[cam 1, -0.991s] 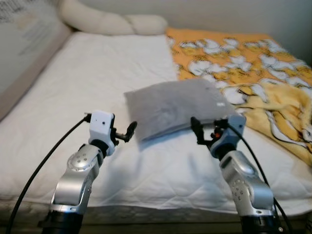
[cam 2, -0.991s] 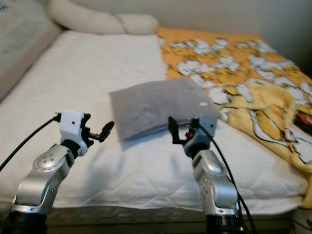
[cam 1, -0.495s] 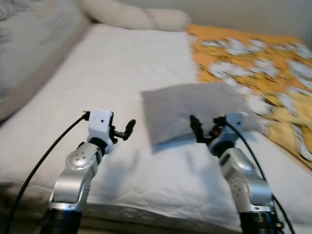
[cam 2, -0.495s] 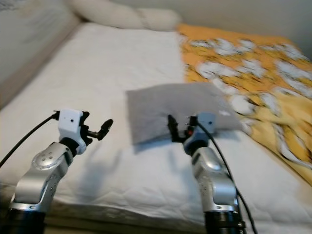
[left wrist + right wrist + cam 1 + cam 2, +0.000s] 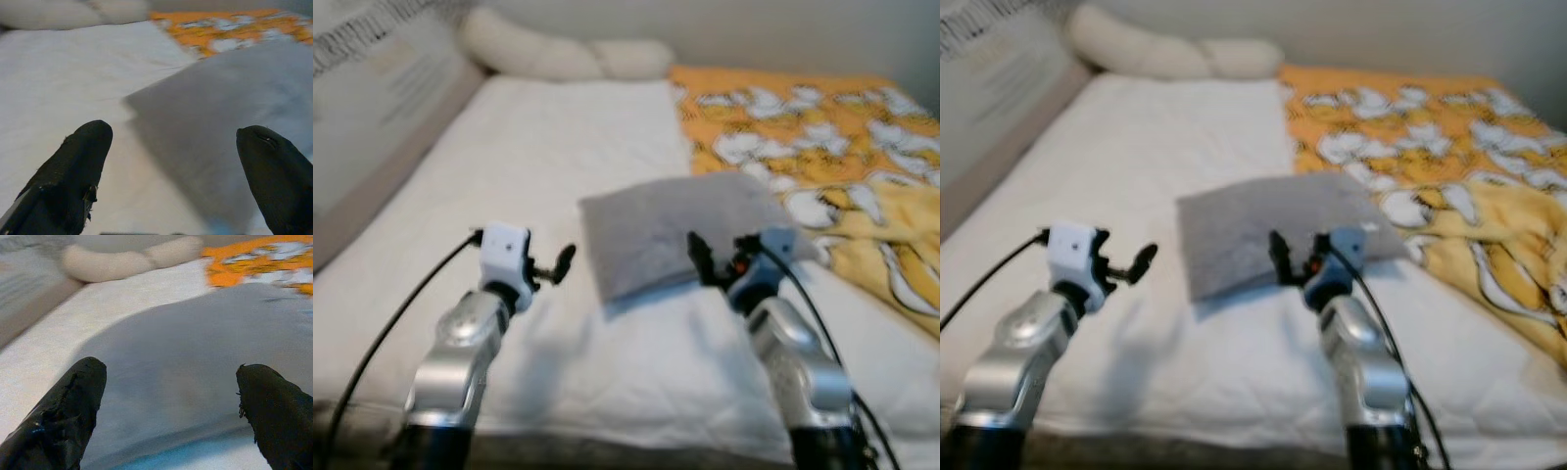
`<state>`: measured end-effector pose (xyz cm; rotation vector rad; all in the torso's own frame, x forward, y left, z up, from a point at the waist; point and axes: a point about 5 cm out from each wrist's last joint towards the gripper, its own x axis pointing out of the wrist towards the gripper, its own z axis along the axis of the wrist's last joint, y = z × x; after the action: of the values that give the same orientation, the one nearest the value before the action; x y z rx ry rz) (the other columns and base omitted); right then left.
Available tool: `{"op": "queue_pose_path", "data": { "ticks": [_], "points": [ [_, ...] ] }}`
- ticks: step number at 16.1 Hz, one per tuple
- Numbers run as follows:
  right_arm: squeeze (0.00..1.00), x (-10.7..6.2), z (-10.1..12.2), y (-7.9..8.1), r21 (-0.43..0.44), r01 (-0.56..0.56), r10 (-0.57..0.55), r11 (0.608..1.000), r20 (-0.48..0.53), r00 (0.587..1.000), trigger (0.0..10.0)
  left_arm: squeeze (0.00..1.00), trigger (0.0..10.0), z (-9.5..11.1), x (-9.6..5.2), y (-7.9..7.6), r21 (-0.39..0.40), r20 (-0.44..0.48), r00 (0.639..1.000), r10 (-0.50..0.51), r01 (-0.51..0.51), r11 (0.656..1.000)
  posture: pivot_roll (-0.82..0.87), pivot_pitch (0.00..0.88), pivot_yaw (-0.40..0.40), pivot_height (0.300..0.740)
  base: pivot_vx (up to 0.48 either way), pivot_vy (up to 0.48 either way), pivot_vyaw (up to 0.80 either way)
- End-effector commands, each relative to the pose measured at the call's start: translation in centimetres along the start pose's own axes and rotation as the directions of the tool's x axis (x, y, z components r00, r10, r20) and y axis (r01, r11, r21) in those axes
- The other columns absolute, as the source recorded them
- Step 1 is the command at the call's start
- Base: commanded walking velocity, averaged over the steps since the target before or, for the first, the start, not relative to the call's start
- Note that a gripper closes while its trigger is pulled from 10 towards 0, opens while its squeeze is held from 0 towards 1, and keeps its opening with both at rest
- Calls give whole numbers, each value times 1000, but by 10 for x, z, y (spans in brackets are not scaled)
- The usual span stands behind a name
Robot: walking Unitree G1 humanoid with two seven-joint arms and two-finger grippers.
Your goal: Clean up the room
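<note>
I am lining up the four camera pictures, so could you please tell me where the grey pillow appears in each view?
Left eye view: grey pillow at mid-picture on the white mattress, between the two arms.
Right eye view: same pillow, slightly right of centre.
Left wrist view: pillow spans the right half, beyond the open fingers.
Right wrist view: pillow across the middle, between the fingers.
Shared landmark: the orange patterned blanket, beside the pillow.

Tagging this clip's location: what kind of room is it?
Most likely a bedroom: a bed with a white quilted mattress cover, a grey pillow lying on it, an orange cartoon-print blanket on its right side and a cream bolster at the far end.
</note>
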<state>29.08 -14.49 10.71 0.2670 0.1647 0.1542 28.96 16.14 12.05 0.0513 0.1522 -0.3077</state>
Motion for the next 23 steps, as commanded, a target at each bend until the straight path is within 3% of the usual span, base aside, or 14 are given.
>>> {"op": "queue_pose_path", "data": {
  "ticks": [1, 4, 9, 20, 22, 23],
  "points": [
    [1000, 2, 2, 2, 4, -4, 3, 1000, 8, 1000, 10000, 0, 10000, -1, -2, 4, 4, -10, 1000, 9, -9, 1000, -19, 0, -24, 740, 240, 0, 0],
    [1000, 2, 1, 5, -29, -33, 33, 999, -3, 999, 10000, 0, 10000, -1, -2, 4, 5, -10, 1000, 6, -6, 1000, -20, 0, -24, 740, 242, 0, 0],
    [1000, 2, 0, 7, -12, -33, 33, 999, -3, 999, 10000, 0, 10000, -1, -2, 3, 4, -10, 1000, 2, -2, 1000, -20, 0, -24, 740, 242, 0, 218],
    [1000, 1, -3, 4, -8, -13, 13, 1000, -6, 1000, 10000, 0, 10000, -2, -2, 1, 13, -9, 1000, -3, 3, 1000, -20, 0, -25, 740, 0, 0, 0],
    [1000, 1, -1, 1, -2, 26, -25, 1000, 16, 1000, 10000, 0, 10000, -2, -3, 1, 20, -11, 1000, -4, 4, 1000, -22, 0, -24, 740, 0, 0, 0],
    [1000, 0, 6, -3, -43, 58, -55, 997, 85, 995, 10000, 0, 10000, -2, -4, 1, 27, -15, 1000, -12, 12, 1000, -22, 0, -24, 740, 0, 0, 0]
  ]
}}
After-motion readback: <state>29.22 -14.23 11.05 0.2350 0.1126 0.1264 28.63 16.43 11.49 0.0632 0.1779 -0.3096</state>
